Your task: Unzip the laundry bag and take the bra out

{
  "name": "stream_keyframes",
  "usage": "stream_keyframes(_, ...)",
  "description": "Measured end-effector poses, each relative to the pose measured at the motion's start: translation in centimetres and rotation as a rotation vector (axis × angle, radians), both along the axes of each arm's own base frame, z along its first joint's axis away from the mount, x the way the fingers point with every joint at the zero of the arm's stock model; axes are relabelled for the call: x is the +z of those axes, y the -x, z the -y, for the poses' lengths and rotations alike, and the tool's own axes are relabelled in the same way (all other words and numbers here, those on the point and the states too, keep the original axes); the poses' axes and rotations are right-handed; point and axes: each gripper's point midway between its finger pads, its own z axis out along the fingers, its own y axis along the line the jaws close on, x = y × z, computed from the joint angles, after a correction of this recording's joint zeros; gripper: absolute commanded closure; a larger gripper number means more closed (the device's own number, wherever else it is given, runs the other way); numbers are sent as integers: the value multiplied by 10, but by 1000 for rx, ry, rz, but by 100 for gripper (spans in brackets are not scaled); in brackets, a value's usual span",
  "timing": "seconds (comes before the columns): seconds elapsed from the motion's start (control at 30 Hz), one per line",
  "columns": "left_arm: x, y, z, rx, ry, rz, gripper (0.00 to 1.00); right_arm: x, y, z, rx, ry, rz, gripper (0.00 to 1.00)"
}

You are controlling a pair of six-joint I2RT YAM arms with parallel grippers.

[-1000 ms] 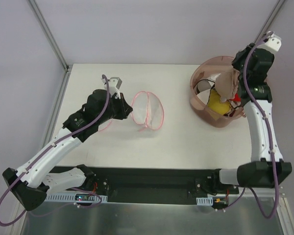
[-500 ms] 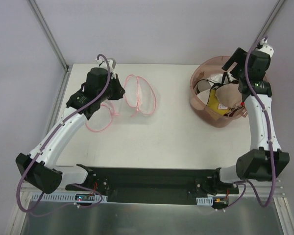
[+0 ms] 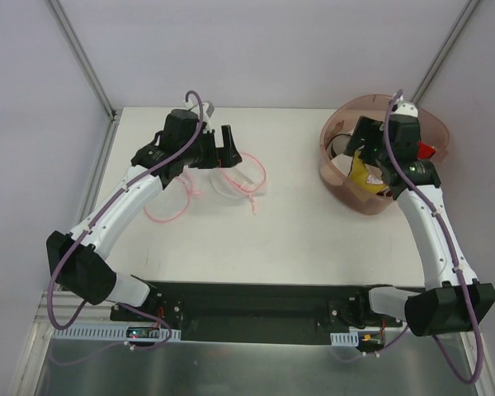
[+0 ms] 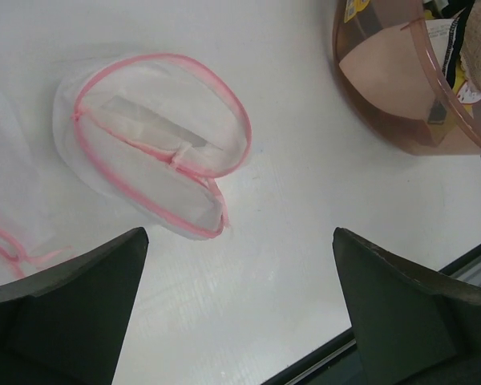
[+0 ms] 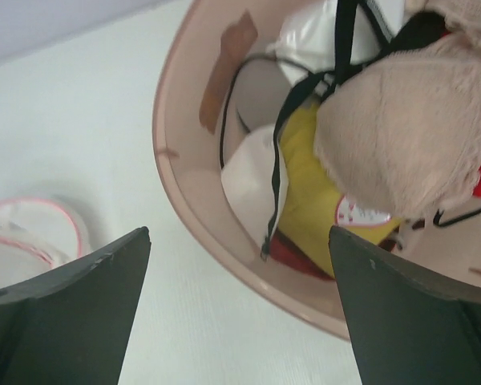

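While lying slack on the white worktop (image 4: 305, 208), shows up as the laundry bag (image 4: 156, 148): small round pouch of translucent white mesh, pink zipper rim parted into two loops joined at one end, a white rib visible through the mesh. Sits ahead of the left tool (image 4: 234, 321), apart from it; tool spread wide, pinching nothing. Places the bra (image 5: 405, 132) in the pinkish-brown basket (image 5: 188, 184), well apart from the pouch: pale cream-beige padded cup, fuzzy-textured, resting on a yellow garment (image 5: 305, 200) beside black straps (image 5: 345, 48). Finds the right tool (image 5: 236, 321) over the basket, likewise spread wide, clear of the bra
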Motion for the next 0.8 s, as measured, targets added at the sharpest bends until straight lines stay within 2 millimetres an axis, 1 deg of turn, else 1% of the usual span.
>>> stream_keyframes(0.07,3,2,-1,-2,4,8,1,-17,11,-10,26,44,-60,4)
stream_keyframes(0.13,9,7,-4,-2,9,30,1,-26,24,-21,60,96,-103,4)
stream_keyframes(0.23,20,23,-14,1,15,79,1,-30,45,-39,119,157,-126,4)
stream_keyframes(0.3,25,39,-26,12,18,116,1,-30,62,-48,157,163,-126,4)
stream_keyframes(0.37,25,58,-38,21,20,150,1,-31,77,-52,184,155,-118,4)
stream_keyframes(0.43,19,74,-50,34,11,170,1,-37,94,-56,210,151,-117,4)
stream_keyframes(0.53,0,93,-63,46,-8,169,1,-51,114,-56,233,157,-144,4)
stream_keyframes(0.6,-16,105,-70,48,-24,147,1,-58,120,-52,219,170,-170,4)
stream_keyframes(0.67,-28,113,-75,49,-34,134,1,-62,122,-46,198,187,-189,4)
stream_keyframes(0.73,-34,119,-80,57,-41,131,1,-67,125,-40,174,206,-208,4)
stream_keyframes(0.8,-36,123,-84,69,-44,141,1,-68,126,-37,160,216,-217,4)
